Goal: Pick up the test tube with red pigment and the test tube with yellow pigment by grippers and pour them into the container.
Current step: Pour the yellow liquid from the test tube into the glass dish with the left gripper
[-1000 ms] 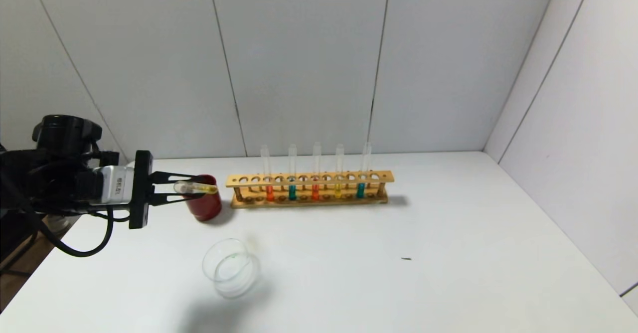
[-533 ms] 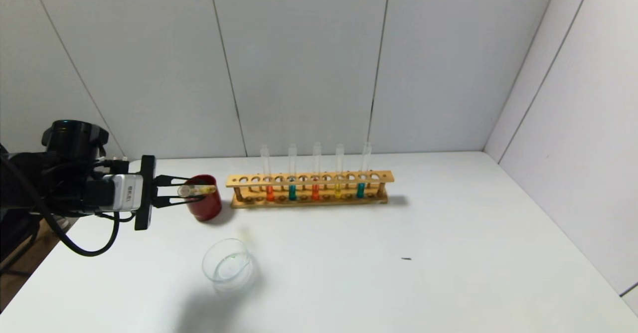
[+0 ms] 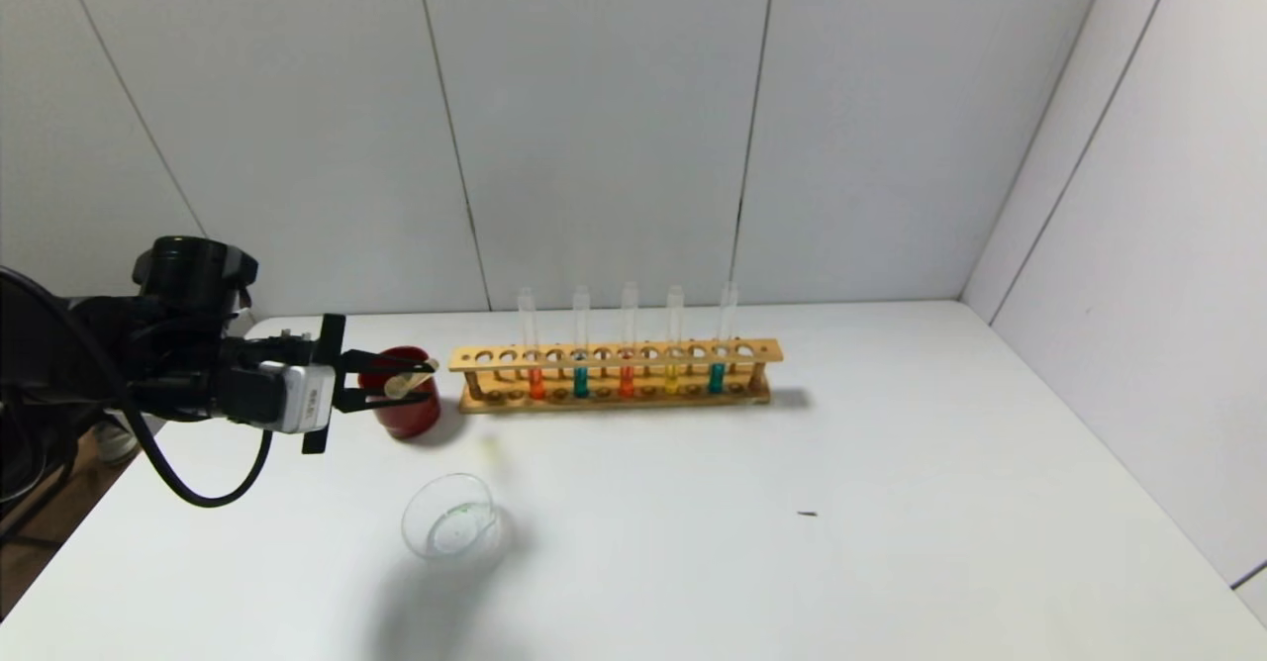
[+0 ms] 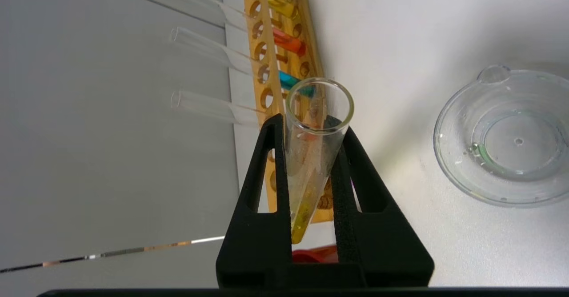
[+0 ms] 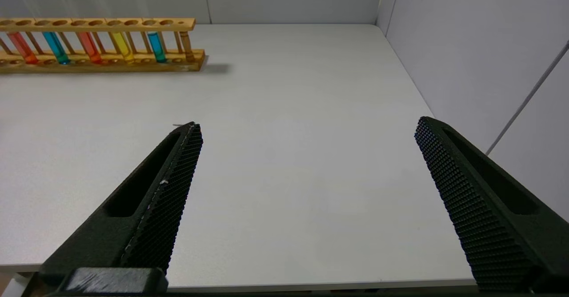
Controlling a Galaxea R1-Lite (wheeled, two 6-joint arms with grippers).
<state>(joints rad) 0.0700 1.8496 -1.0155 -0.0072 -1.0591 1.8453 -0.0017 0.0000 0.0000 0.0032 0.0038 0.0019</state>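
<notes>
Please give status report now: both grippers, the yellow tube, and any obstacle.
Left gripper shut on yellow tube, lying near level over red cup. Right gripper open, idle over table. Glass dish nearer, nothing blocking it.

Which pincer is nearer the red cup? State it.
Left. The left pincer holds the yellow test tube right by the red cup; the right pincer hangs open, far off, outside the head view.
</notes>
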